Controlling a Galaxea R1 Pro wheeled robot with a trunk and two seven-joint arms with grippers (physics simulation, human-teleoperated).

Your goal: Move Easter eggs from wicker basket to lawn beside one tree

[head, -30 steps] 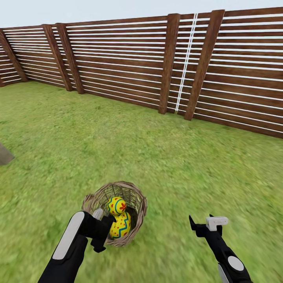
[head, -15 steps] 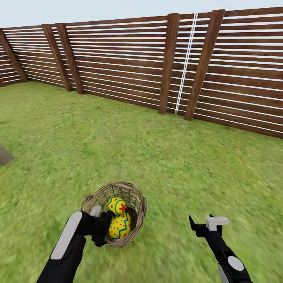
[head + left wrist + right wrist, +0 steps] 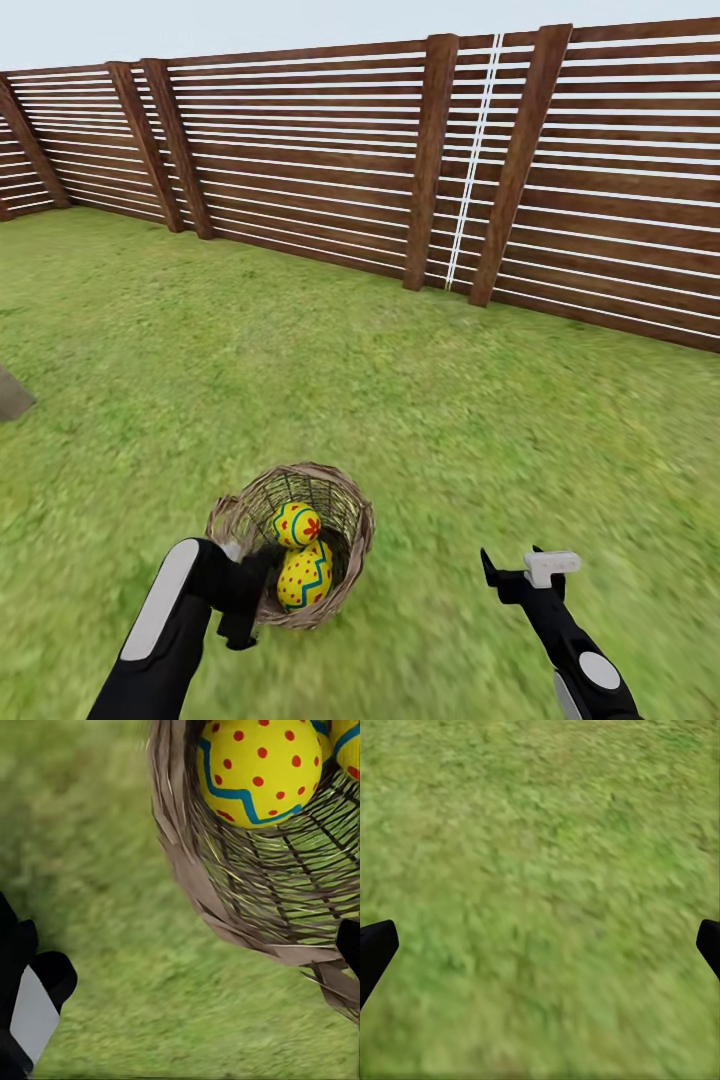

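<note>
Yellow eggs (image 3: 303, 578), two visible, sit in the wicker basket (image 3: 345, 500) on the lawn (image 3: 400, 400). Left pincer (image 3: 240, 620) spread beside the rim; right pincer (image 3: 515, 572) spread, empty. Eggs look light, smooth, slippery: grip across the middle.

One wicker basket (image 3: 345, 520) on the lawn (image 3: 400, 400) — two Easter eggs (image 3: 297, 524) visible inside, stacked.
</note>
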